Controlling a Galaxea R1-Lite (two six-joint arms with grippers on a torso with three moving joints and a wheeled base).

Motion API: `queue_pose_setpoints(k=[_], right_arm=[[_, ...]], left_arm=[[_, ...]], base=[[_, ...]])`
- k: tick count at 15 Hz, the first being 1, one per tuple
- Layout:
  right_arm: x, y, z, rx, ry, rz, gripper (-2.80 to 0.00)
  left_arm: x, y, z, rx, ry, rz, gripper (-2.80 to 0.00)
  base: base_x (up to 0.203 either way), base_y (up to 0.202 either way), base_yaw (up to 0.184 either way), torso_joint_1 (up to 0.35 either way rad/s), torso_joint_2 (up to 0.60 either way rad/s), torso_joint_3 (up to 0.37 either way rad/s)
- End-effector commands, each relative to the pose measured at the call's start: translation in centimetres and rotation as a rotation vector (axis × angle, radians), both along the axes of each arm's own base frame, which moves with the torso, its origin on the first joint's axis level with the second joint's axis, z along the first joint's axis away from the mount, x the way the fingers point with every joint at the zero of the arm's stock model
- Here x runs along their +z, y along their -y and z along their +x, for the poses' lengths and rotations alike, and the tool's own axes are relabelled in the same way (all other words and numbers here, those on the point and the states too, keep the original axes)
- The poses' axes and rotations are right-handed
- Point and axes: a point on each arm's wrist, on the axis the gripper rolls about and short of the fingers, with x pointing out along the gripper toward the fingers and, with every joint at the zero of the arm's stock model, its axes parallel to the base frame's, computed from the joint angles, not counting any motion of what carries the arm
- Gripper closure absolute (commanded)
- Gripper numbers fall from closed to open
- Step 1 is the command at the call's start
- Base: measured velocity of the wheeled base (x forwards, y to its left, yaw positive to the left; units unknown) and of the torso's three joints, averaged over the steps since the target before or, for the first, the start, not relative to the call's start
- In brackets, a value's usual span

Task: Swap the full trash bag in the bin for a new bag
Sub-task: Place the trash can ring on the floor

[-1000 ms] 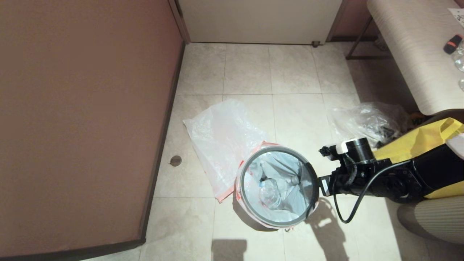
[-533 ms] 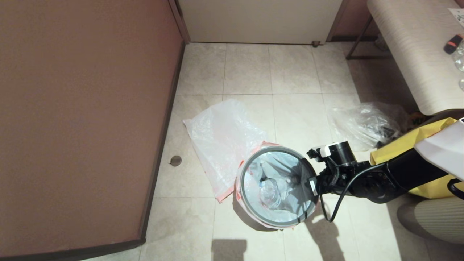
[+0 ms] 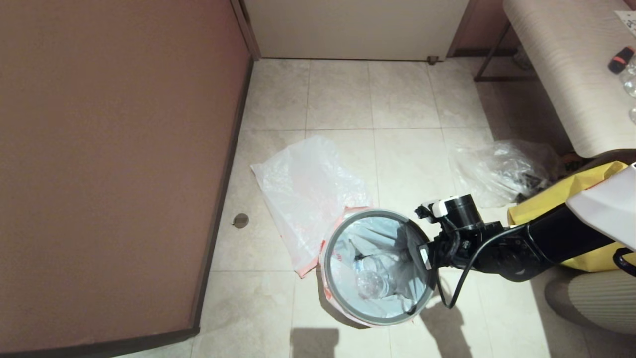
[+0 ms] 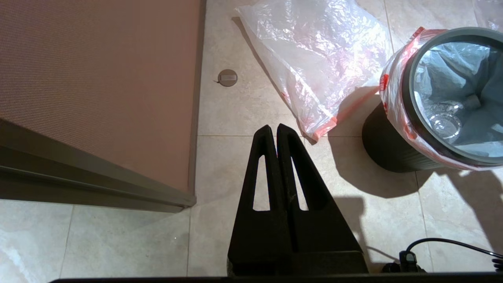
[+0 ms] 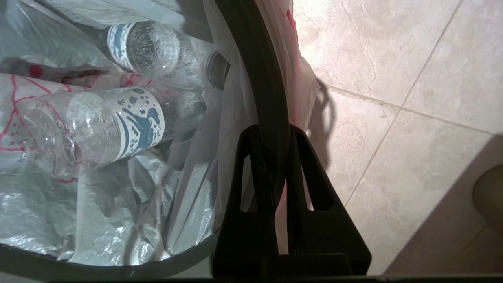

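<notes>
Right hand (image 5: 274,137) reaches in low from the right, fingers clamped on the bin rim (image 5: 251,59). Left hand (image 4: 277,131) parked, fingers together.

Right gripper (image 5: 274,135) clamped on the bin (image 5: 257,74) rim, 2 bottles (image 5: 118,125) inside

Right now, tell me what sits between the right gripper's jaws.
In the right wrist view, the right gripper straddles the bin's grey ring, with the full trash bag's folded-over film caught there.
</notes>
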Motion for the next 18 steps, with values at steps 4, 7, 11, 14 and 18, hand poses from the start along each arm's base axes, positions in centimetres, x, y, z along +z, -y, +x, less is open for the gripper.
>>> queue_pose_setpoints(k=[4,7,11,14,18], right_arm=[[3.5,-0.6,-1.3,0.004,0.077,0.015,0.00],[5.4,-0.6,-2.5,-0.009,0.116,0.078,0.00],[7.6,-0.7,-5.8,-0.008,0.081,0.125,0.00],[6.6,-0.4,-5.7,-0.016,0.050,0.100,0.00],[5.1,0.1,-5.5,-0.034,0.013,0.073,0.00]], left_arm=[[0.0,0.0,0.0,0.001,0.001,0.000,0.00],[0.0,0.0,0.0,0.000,0.001,0.000,0.00],[0.0,0.0,0.0,0.001,0.001,-0.001,0.00],[0.0,0.0,0.0,0.001,0.001,0.000,0.00],[0.0,0.0,0.0,0.001,0.001,-0.001,0.00]], base=[[0.000,0.000,0.000,0.000,0.00,0.000],[0.000,0.000,0.000,0.000,0.00,0.000],[0.000,0.000,0.000,0.000,0.00,0.000],[0.000,0.000,0.000,0.000,0.00,0.000],[0.000,0.000,0.000,0.000,0.00,0.000]])
